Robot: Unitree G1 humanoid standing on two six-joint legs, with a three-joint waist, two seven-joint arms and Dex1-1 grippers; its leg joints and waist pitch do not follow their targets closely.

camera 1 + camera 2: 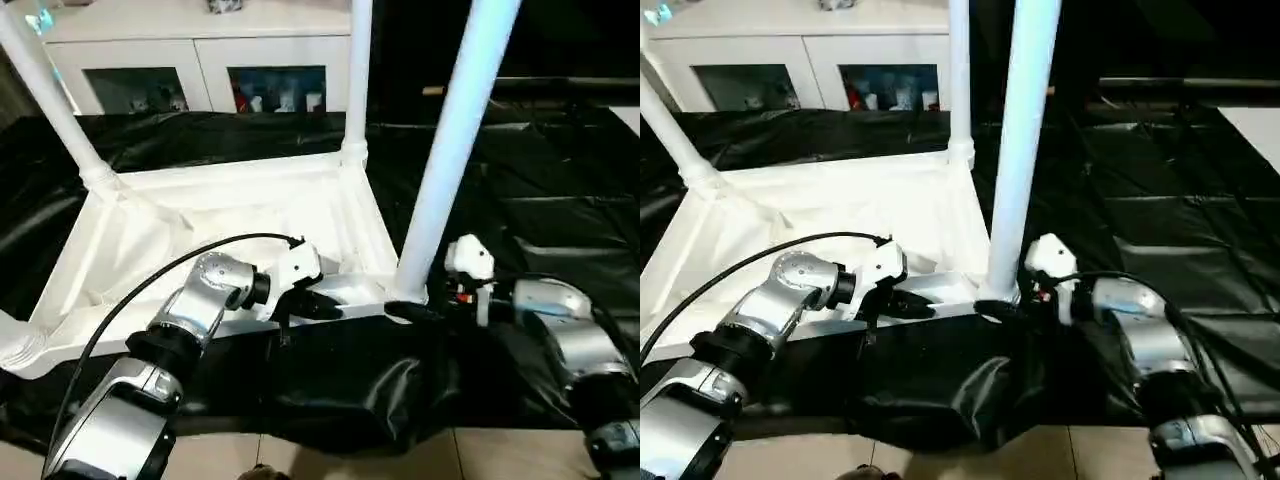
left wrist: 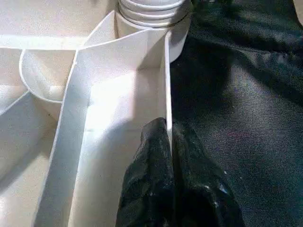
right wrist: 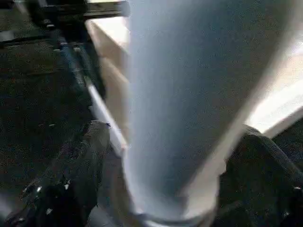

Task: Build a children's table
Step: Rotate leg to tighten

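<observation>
The white tabletop (image 1: 230,215) lies upside down on a black sheet, with three white legs standing up from its corner sockets. My left gripper (image 1: 320,305) is shut on the thin raised rim (image 2: 166,80) along the tabletop's near edge, one finger on each side of it. The near right leg (image 1: 450,150) rises from the front right corner. My right gripper (image 1: 410,310) grips the base of that leg, and its black fingers (image 3: 71,165) press against both sides. Two more legs stand at the far right (image 1: 357,70) and the far left (image 1: 50,100).
A black sheet (image 1: 540,180) covers the work surface and hangs over its near edge. A white cabinet (image 1: 200,60) with glass doors stands behind. Pale floor tiles (image 1: 400,455) show below the sheet. A black cable (image 1: 150,275) arcs over my left forearm.
</observation>
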